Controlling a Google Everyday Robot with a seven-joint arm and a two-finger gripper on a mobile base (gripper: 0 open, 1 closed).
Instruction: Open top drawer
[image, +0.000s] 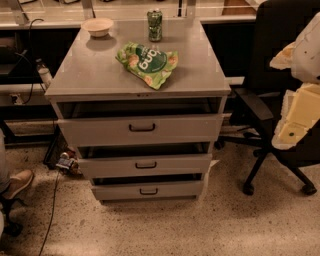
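Fingers are open; the gripper (296, 114) is hanging right of the top drawer (100, 131), risking catching the look-alike middle pull (145, 165) below it.

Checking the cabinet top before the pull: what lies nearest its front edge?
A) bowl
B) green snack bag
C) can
B: the green snack bag lies closest to the front, bowl and can behind it; the gripper is at the right edge, clear of the top drawer.

light dim, warm | sheen: cabinet top (95, 75) | shadow: deep above top drawer (90, 131) | tool (295, 125): right edge, brightly lit
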